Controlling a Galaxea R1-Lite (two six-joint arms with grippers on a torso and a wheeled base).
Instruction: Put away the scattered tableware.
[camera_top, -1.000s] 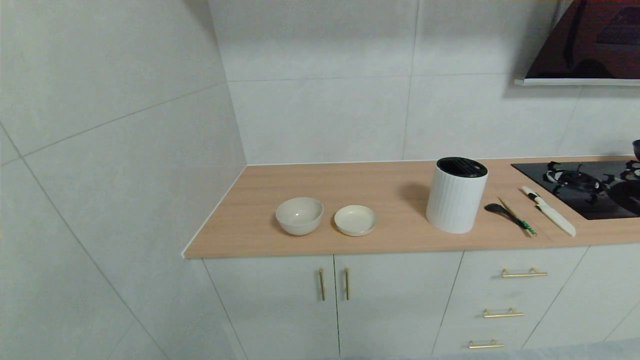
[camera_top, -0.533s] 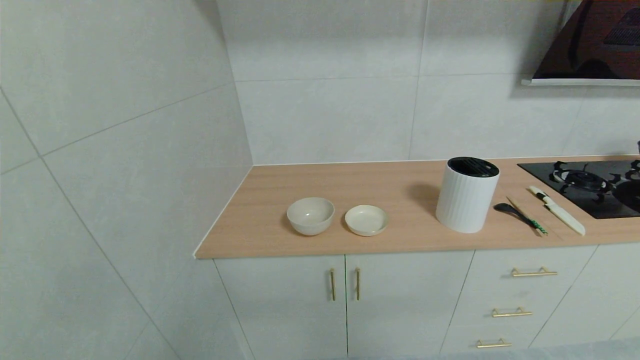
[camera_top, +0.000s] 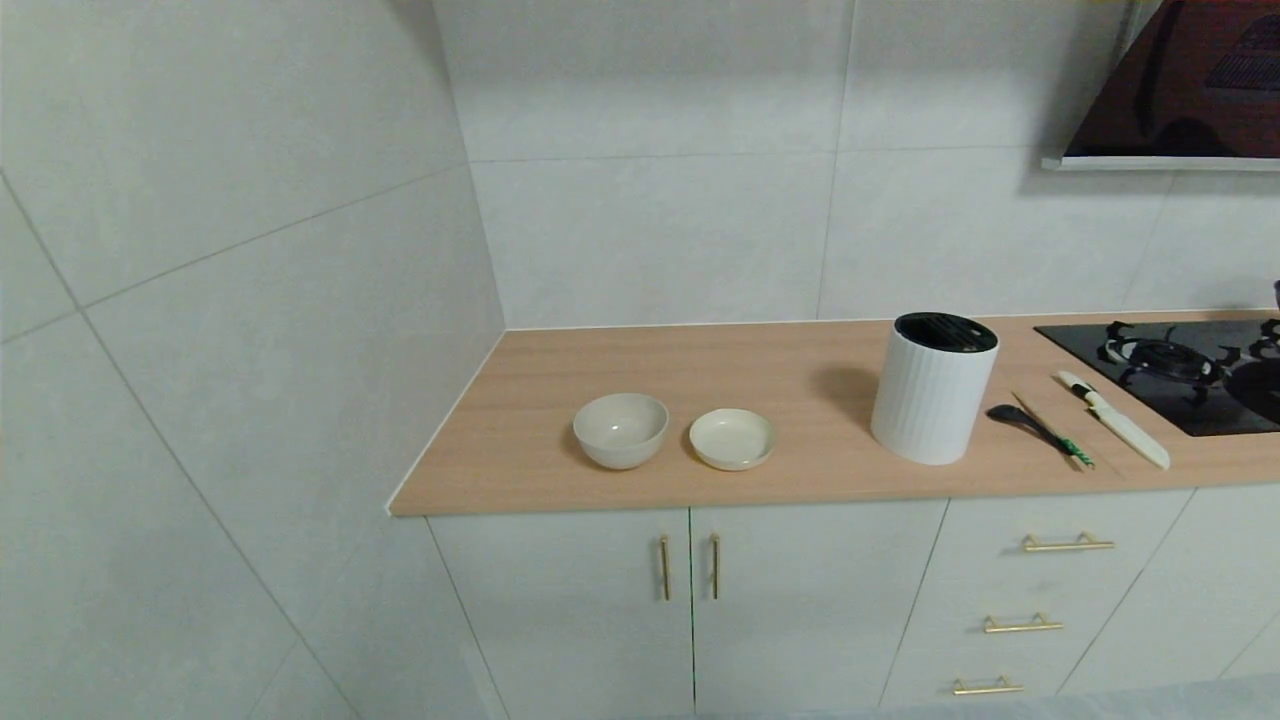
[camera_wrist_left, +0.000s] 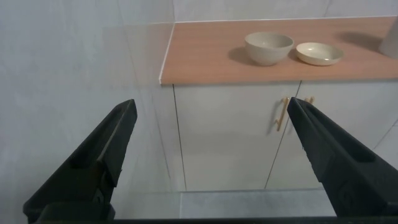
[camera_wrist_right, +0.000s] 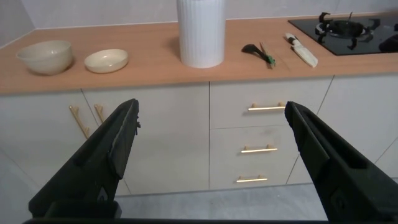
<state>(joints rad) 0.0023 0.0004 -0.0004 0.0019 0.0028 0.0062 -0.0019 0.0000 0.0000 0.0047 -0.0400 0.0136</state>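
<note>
The right wrist view's edge cuts off the holder (camera_wrist_right: 200, 34).

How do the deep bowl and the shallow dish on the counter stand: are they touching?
Apart. The head view shows a strip of bare counter between the deep bowl and the shallow dish; the right wrist view agrees.

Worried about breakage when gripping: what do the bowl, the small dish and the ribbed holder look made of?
Bowl: likely glazed ceramic, cream, glossy highlight inside. Small dish: same cream glaze, probably ceramic. Ribbed holder: matte white, fluted wall, black slotted top; plastic or ceramic, cannot tell.
</note>
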